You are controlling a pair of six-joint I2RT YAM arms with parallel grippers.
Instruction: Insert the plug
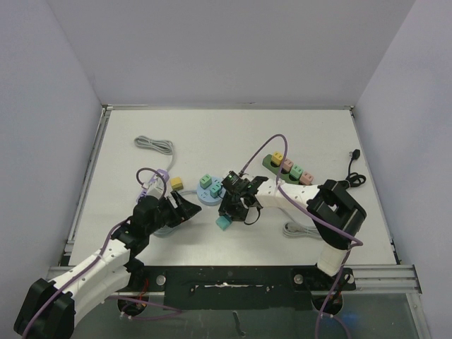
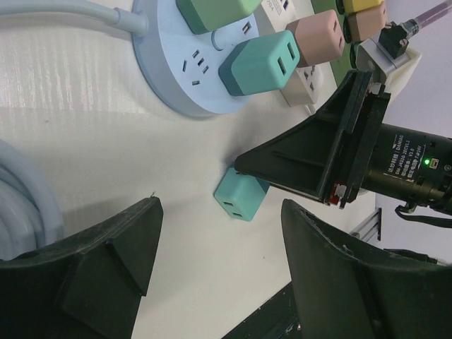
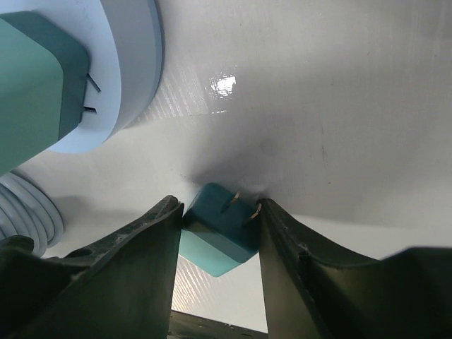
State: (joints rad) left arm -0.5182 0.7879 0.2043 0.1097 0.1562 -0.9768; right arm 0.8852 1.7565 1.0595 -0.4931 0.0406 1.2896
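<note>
Right pincer (image 3: 219, 203) looks clamped on the small teal plastic cube plug (image 3: 212, 236), wedged between both fingers with its prongs poking out past the tips. The round pale-blue socket hub (image 3: 134, 56) sits just ahead-left of them. Left pincer (image 1: 185, 209) gapes wide, nothing inside.

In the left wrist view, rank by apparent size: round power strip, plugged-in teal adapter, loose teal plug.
Round power strip
Plugged-in teal adapter
Loose teal plug, only slightly smaller; differing camera distance makes this unsure.

Round socket hub (image 3: 134, 70) mostly off-frame in the right wrist view
</note>
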